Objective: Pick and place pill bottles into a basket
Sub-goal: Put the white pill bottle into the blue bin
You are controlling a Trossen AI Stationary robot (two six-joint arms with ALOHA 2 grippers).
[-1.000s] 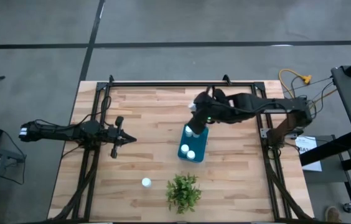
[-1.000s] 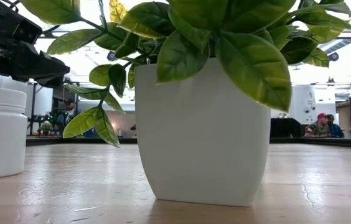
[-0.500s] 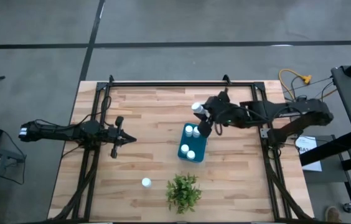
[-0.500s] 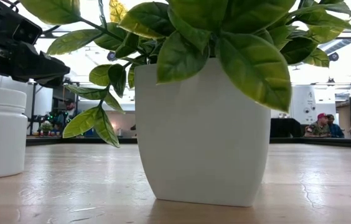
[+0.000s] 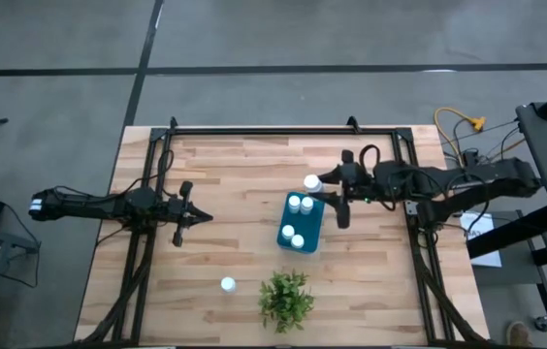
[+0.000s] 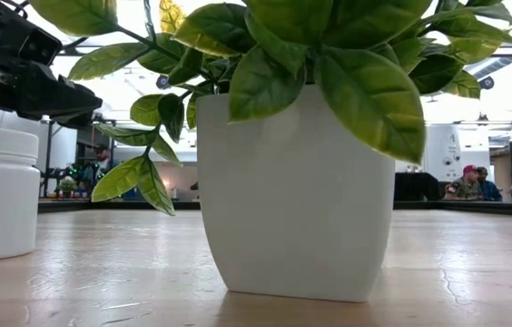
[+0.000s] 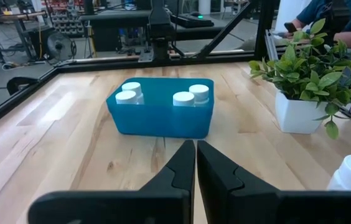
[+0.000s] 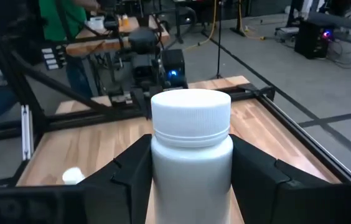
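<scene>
While the left gripper (image 5: pixel 194 217) waits closed over the table's left side, the right gripper (image 8: pixel 191 180) clamps a pill bottle (image 8: pixel 191 146) just beside the basket (image 5: pixel 301 223). Four bottles (image 7: pixel 191 96) stand inside it, and another bottle (image 5: pixel 227 284) stands near the plant (image 5: pixel 285 296).

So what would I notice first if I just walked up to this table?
Probably the teal-blue plastic basket in the middle of the wooden table, with four small white pill bottles standing in it. Beside its far end, the right end effector grips another small white pill bottle. A leafy green plant in a white pot stands near the front edge.
</scene>
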